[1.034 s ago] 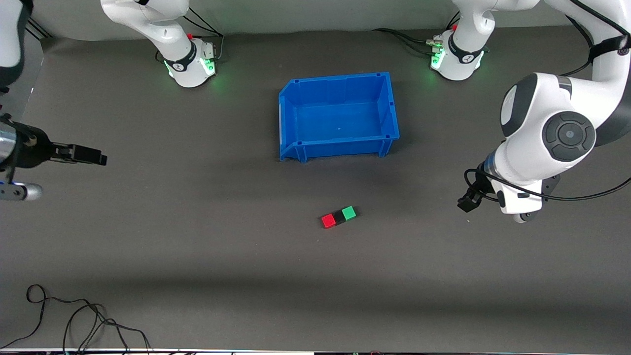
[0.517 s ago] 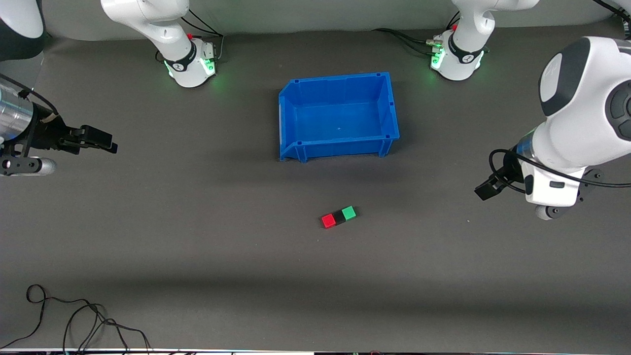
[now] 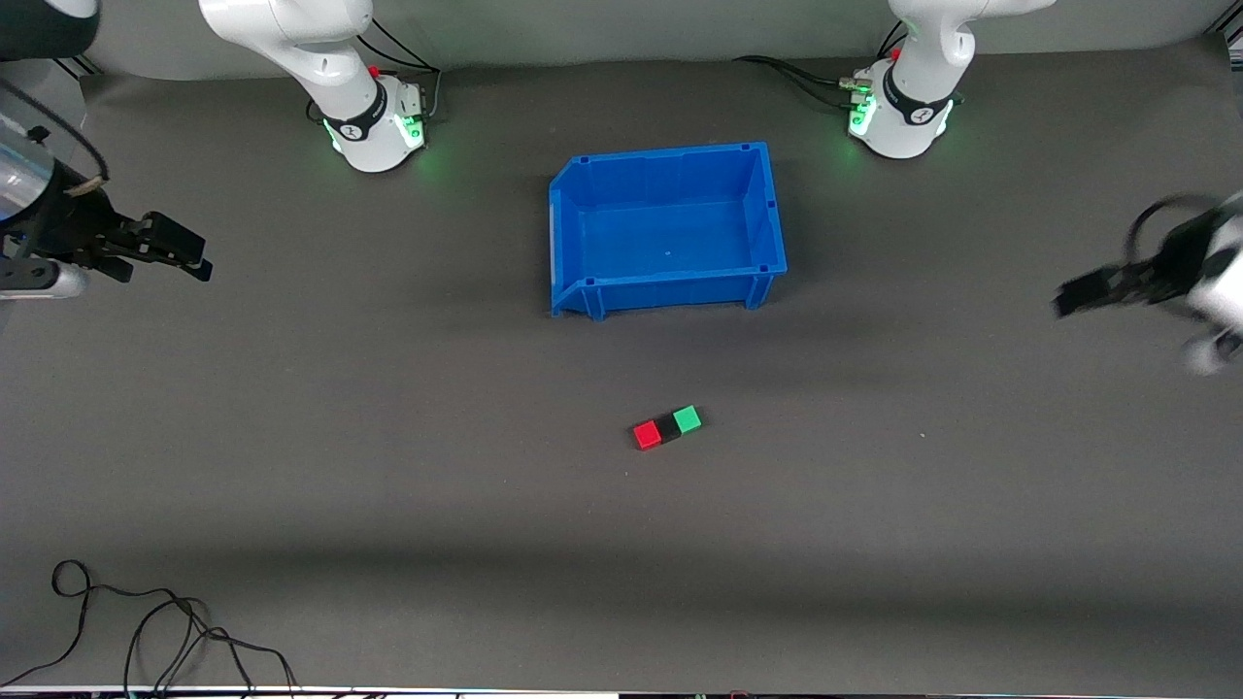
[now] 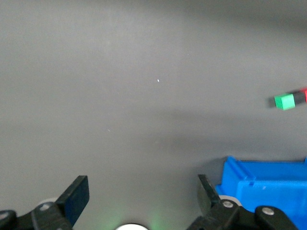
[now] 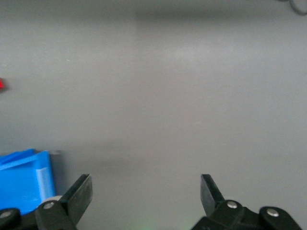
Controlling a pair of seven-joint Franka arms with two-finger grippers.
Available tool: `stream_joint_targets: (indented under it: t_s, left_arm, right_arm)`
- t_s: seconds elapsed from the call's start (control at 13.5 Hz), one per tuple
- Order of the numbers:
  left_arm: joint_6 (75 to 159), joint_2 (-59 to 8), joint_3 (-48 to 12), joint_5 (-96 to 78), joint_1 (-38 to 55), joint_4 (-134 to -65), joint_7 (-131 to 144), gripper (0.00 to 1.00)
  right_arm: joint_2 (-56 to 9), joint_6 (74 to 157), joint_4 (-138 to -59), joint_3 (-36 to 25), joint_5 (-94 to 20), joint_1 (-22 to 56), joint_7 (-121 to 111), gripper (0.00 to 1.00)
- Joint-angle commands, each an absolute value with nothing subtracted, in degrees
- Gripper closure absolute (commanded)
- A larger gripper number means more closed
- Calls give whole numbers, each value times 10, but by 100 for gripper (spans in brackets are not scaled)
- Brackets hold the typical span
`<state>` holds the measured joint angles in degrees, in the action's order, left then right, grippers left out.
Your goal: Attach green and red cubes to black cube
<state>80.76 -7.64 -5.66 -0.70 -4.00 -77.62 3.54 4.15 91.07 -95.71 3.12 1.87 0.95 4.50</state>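
Front view: the red cube, black cube and green cube lie in one touching row on the table, black in the middle, nearer to the camera than the blue bin. Compared with one second ago, the row has not shifted, while both arms have withdrawn. The left gripper now hangs toward the left arm's end of the table, well apart from the bin. The right gripper hangs toward the right arm's end. The assembly appears complete; both arms seem to be clearing out.

Left wrist view: the left gripper is spread wide and empty. The green cube lies near the bin.

Right wrist view: the right gripper is spread wide and empty over bare table.
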Motion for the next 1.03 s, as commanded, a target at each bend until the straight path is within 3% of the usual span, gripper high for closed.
stream_joint_targets:
  t_s: [0.0, 0.15, 0.74, 0.96]
  left_arm:
    - [836, -34, -59, -1, -45, -810, -20, 0]
    - [886, 3, -59, 1, -46, -864, -16, 0]
    - [879, -10, -56, 1, -43, -846, -38, 0]
    - [869, -14, 1, 1, 16, -845, -54, 0]
  right_arm:
    - [34, 904, -936, 48, 40, -4, 38, 0]
    - [31, 901, -931, 48, 36, -10, 37, 0]
    - [5, 896, -907, 49, 40, -1, 42, 0]
    - [-34, 874, -861, 48, 39, 4, 41, 0]
